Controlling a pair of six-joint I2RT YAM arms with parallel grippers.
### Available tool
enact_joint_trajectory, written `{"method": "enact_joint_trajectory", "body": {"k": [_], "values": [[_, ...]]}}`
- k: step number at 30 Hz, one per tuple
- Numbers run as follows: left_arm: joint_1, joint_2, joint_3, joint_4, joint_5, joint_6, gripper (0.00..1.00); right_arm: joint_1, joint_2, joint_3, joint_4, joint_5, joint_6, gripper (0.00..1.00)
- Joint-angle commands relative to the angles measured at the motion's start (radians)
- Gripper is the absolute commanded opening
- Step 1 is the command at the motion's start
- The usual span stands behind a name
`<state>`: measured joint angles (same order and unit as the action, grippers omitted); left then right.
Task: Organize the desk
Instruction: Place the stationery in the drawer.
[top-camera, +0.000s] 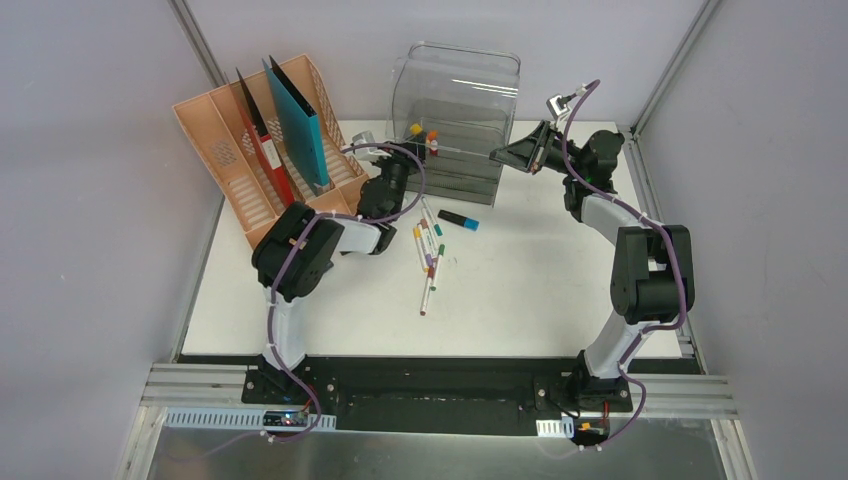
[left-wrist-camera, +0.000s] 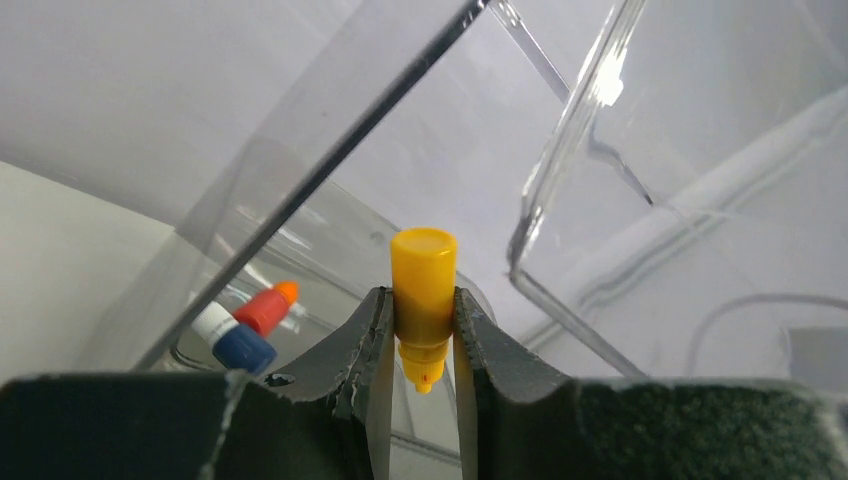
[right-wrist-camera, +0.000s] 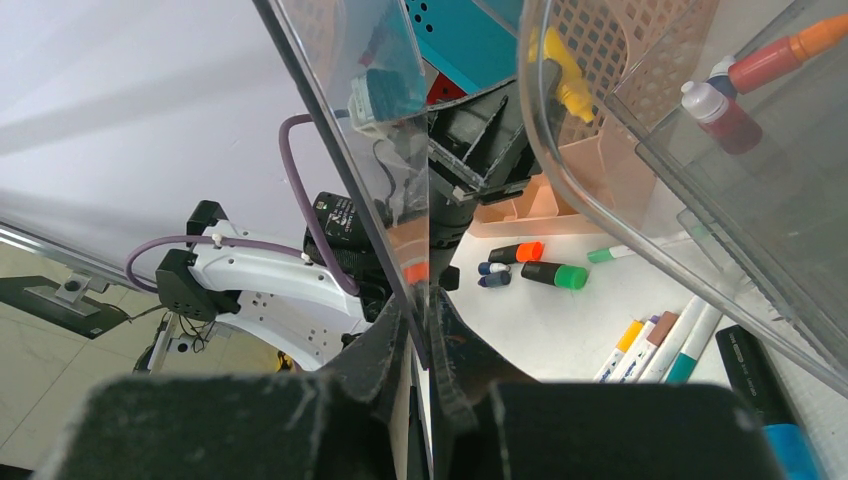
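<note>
- The white worktop (top-camera: 540, 270) lies straight ahead of both arm bases and reaches back to the walls. Everything else stands on it.
- My left hand (left-wrist-camera: 424, 305) is clenched on a stubby yellow marker (left-wrist-camera: 424, 275), one finger on each side. It holds the marker upright, right up against the clear drawer box (top-camera: 455, 100).
- In the left wrist view, a red-orange marker (left-wrist-camera: 268, 308) and a blue-capped one (left-wrist-camera: 240, 345) show through the clear plastic beside the left hand.
- My right hand (right-wrist-camera: 420, 310) is pinched on a thin clear wall of the drawer box, at the box's right side.
- Loose markers (top-camera: 430, 255) lie scattered mid-worktop in front of the box, with a black highlighter (top-camera: 458, 220) just to their right.
- A peach file rack (top-camera: 230, 150) sits at the far left, holding a teal folder (top-camera: 298, 120) and a red folder (top-camera: 262, 140), both upright.
</note>
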<state>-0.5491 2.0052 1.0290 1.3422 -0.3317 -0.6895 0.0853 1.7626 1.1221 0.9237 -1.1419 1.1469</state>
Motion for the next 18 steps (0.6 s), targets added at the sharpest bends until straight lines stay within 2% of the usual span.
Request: {"method": "enact_joint_trajectory", "body": {"k": [1,8,14,18], "values": [[-0.023,0.031,0.078,0.089,-0.126,0.089,0.16,0.021,-0.02,0.031,0.002,-0.035,0.034,0.06],[-0.025,0.093,0.155,0.089,-0.136,0.161,0.31,0.019,-0.025,0.031,0.003,-0.036,0.034,0.06],[-0.027,0.095,0.149,0.09,-0.125,0.178,0.55,0.019,-0.029,0.031,0.002,-0.036,0.034,0.06],[-0.028,0.083,0.127,0.09,-0.107,0.177,0.58,0.019,-0.031,0.029,0.003,-0.036,0.033,0.06]]}}
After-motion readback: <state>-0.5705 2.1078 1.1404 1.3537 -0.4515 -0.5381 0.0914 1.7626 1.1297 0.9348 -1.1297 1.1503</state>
